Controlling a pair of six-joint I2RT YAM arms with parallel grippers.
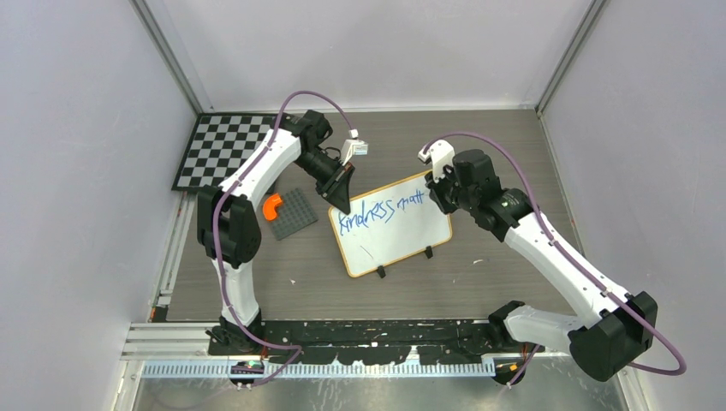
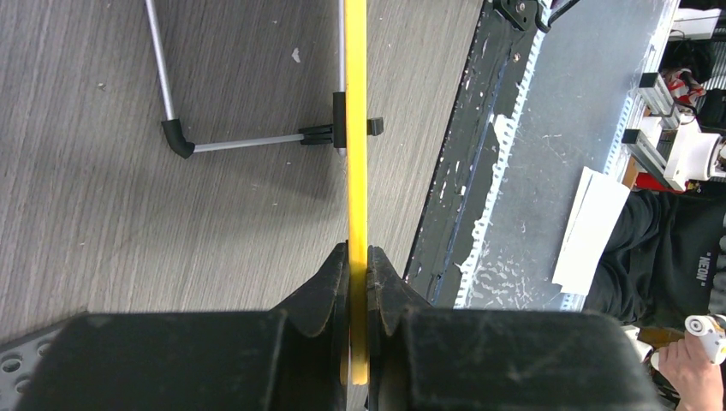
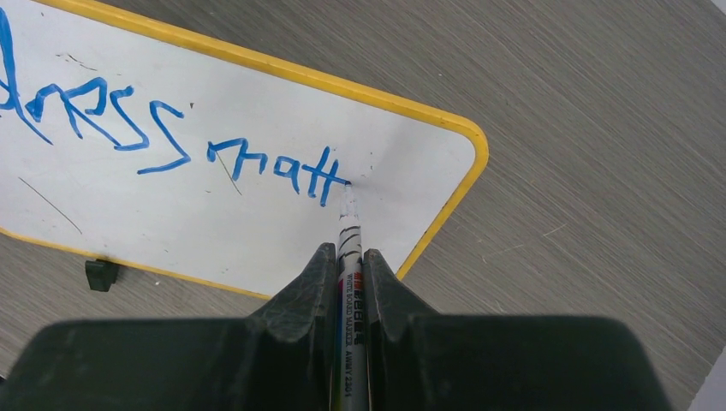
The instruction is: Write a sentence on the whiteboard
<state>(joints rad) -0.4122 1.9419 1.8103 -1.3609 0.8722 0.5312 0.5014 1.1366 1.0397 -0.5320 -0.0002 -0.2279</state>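
The whiteboard stands tilted near the middle of the table, turned so its long edges run from 8 to 2 o'clock, with its two black feet on the near edge. The left gripper sits at the board's 10 o'clock corner; from its wrist camera the gripper is pinched shut on the whiteboard's yellow frame, seen edge-on. The right gripper is over the board's 2 o'clock corner, and in its own view the gripper is clamped tight around a marker. The marker's tip touches the whiteboard just past the last stroke of the sentence, which reads "kindness matt" in blue along the far edge. A studded plate carrying an orange piece lies at 9 o'clock of the board, and a checkerboard lies at the table's 10 o'clock corner.
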